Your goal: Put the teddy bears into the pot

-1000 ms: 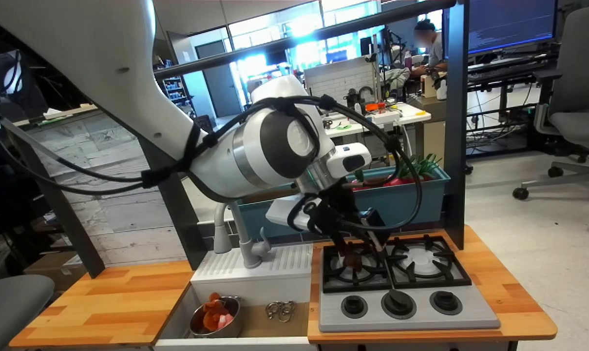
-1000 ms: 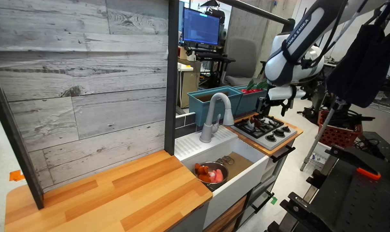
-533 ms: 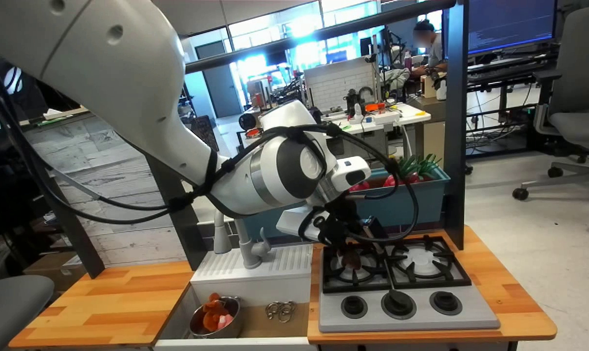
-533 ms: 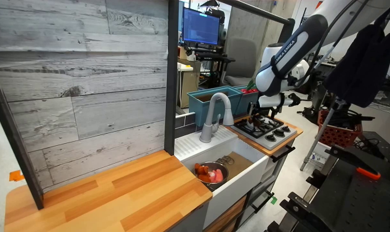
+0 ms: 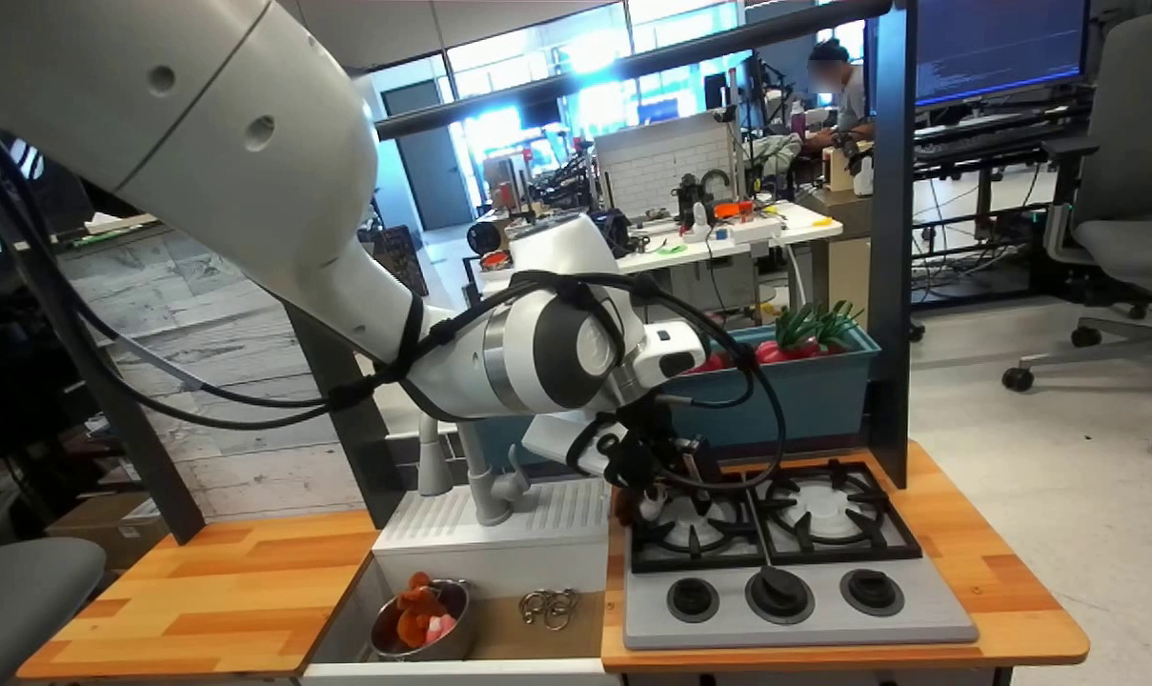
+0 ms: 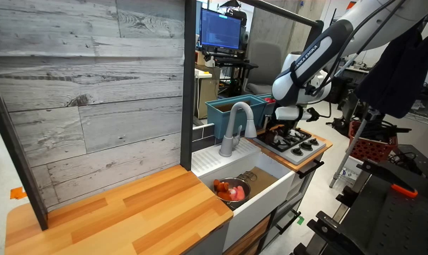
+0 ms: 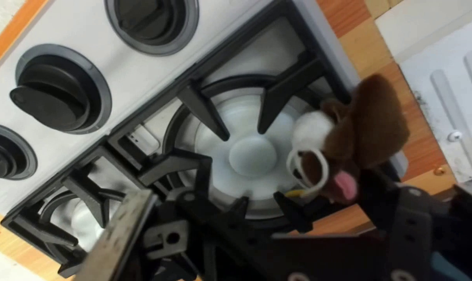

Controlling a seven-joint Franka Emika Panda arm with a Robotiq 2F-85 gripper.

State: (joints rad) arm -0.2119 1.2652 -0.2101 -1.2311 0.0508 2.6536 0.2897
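The shiny silver pot (image 5: 454, 650) stands in the sink. It also shows in the exterior view (image 6: 248, 199). Red-orange teddy bears (image 5: 414, 621) (image 6: 223, 195) lie inside it with a pink lump, and their outlines run together. A brown-and-white soft toy (image 7: 378, 121) with a pink tongue and a pale ring at its face lies at the sink-side edge of the stove. It shows small and dark in an exterior view (image 5: 625, 505). My gripper (image 7: 301, 192) is low over the stove, fingers wide apart. The toy lies between them, nearer one finger. My gripper also shows in both exterior views (image 5: 669, 481) (image 6: 279, 124).
The black stove grates (image 5: 699, 534) lie under my gripper. The grey faucet (image 5: 480, 476) stands between the stove and the wood counter (image 5: 213, 591). Metal rings (image 5: 549, 607) lie in the sink. A blue planter (image 5: 804, 405) stands behind the stove.
The arm has come down, and my gripper has moved toward the faucet. The brown-and-white toy has shifted from the burner toward the sink-side edge of the stove. The pot has not moved.
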